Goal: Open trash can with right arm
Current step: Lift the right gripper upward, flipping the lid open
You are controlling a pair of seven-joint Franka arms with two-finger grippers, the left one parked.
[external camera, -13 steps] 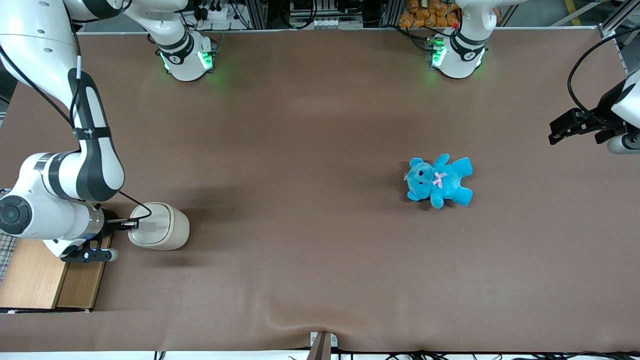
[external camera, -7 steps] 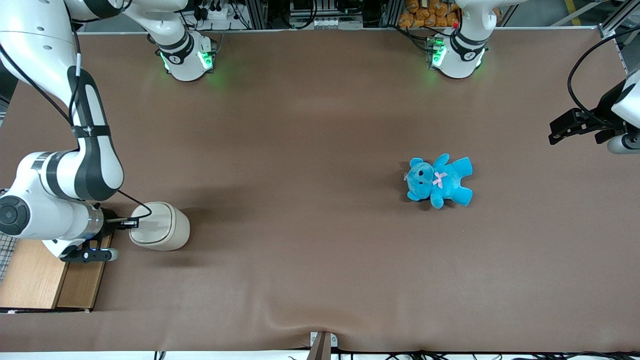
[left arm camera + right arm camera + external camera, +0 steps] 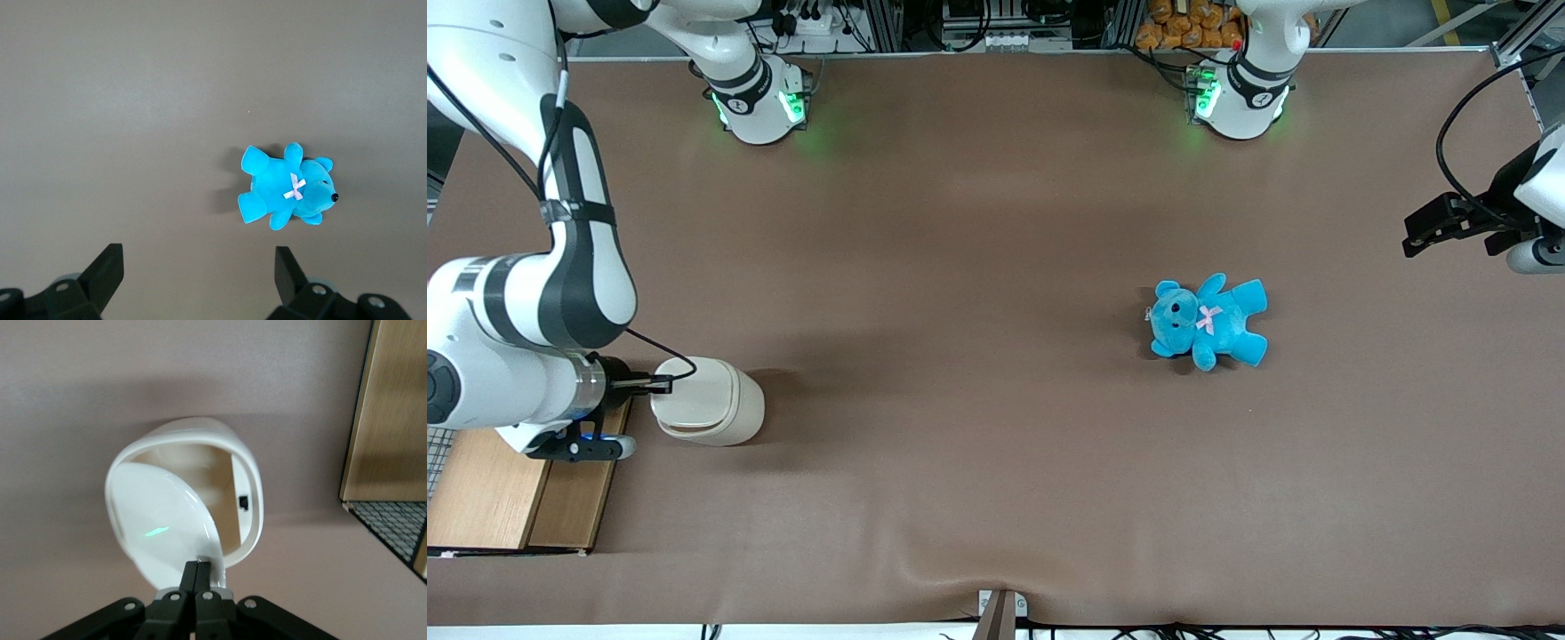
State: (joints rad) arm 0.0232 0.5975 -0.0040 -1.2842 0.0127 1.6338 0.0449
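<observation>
Near the table's working-arm end, beside a wooden box (image 3: 516, 484), the small cream-white plastic trash can (image 3: 710, 402) stands half-open, the black tool (image 3: 197, 577) pinched together on its flip lid's (image 3: 163, 527) edge; next comes swinging it fully back.

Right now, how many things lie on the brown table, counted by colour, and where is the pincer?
Cream-white: 1, the trash can, its lid lifted.
Blue: 1, the teddy bear.
Light wood: 1, the wooden box.
Total: 3.
The pincer is shut on the lid's edge.
</observation>
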